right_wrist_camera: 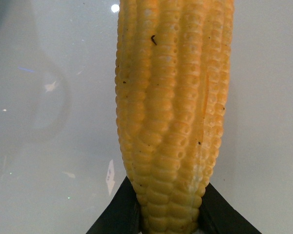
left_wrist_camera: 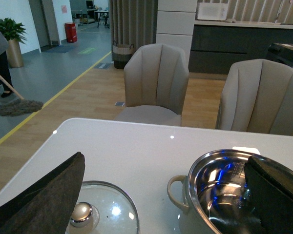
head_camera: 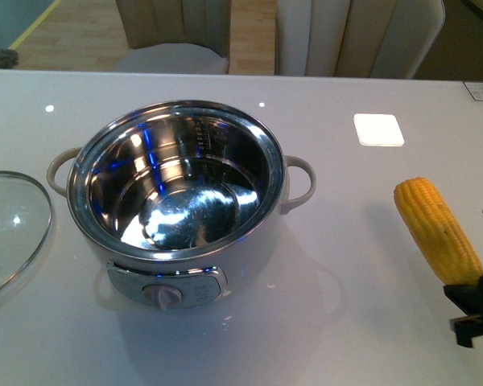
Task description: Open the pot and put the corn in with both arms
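Yellow corn (head_camera: 437, 231), base clamped by right gripper (right_wrist_camera: 168, 212) jaws — mostly cropped; left gripper (left_wrist_camera: 158, 195) jaws released, apart.

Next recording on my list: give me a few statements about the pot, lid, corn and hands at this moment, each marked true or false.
1. The pot has its lid on. False: the glass lid lies on the table to the pot's left.
2. The corn lies inside the pot. False: it is outside, to the pot's right.
3. The right hand grips the corn at one end. True.
4. The left hand is open and holds nothing. True.
5. The pot's steel bowl is empty. True.
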Controlling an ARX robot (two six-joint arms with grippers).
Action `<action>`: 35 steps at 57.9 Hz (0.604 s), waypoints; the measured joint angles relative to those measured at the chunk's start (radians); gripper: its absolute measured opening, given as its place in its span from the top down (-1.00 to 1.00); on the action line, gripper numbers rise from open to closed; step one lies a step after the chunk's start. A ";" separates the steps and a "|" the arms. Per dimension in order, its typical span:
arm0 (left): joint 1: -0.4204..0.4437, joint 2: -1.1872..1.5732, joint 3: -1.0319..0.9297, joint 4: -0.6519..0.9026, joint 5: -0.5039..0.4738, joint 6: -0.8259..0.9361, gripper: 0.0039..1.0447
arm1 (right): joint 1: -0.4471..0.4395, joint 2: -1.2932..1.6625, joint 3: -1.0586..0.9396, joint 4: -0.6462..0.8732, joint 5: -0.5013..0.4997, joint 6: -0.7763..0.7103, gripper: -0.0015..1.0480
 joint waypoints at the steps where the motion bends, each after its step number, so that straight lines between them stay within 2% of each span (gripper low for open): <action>1: 0.000 0.000 0.000 0.000 0.000 0.000 -0.87 | -0.010 -0.032 -0.011 -0.022 -0.010 -0.008 0.73; 9: 0.000 0.000 0.000 0.000 0.000 0.000 -0.87 | -0.042 -0.259 -0.053 -0.169 -0.057 -0.050 0.73; 13: 0.000 0.000 0.000 0.000 0.000 0.000 -0.87 | -0.020 -0.459 -0.049 -0.299 -0.064 -0.057 0.73; 17: 0.000 0.000 0.000 0.000 0.000 0.000 -0.87 | 0.013 -0.557 -0.031 -0.361 -0.063 -0.048 0.73; 25: 0.000 0.000 0.000 0.000 0.000 0.000 -0.87 | 0.142 -0.684 0.030 -0.443 -0.044 -0.004 0.73; 35: 0.000 0.000 0.000 0.000 0.000 0.000 -0.87 | 0.336 -0.678 0.109 -0.462 -0.011 0.061 0.73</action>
